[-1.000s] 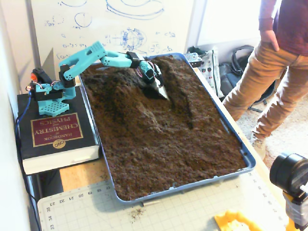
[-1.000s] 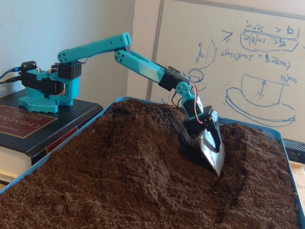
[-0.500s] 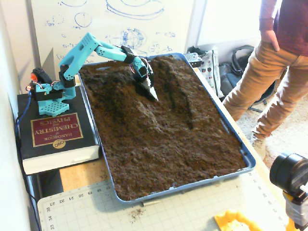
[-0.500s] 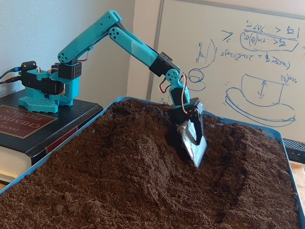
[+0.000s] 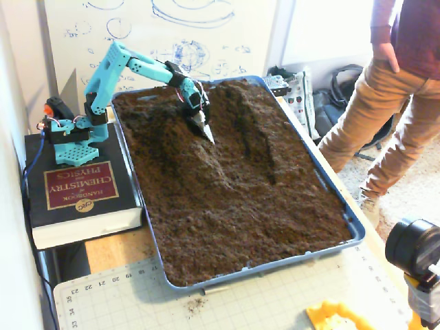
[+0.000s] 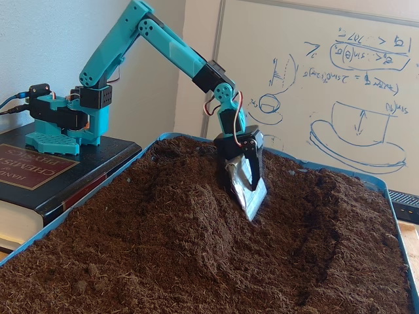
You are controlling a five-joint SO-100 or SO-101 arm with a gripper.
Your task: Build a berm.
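I see the blue rectangular plastic tray filled nearly to its rim with dark brown crumbly soil. In the fixed view from above, the berm, a raised ridge of that same soil with sloping sides, lies in the tray's far left part. Its long axis runs from the far end by the whiteboard towards the near edge, roughly along the tray's length. In the low fixed view the berm rises left of centre. Right of it a sunken groove runs roughly the same way.

The teal arm's base stands on a thick black chemistry handbook left of the tray.

The teal gripper with a silvery scoop-like blade points down, tip touching the berm's right flank. I cannot tell whether it is clenched or released.
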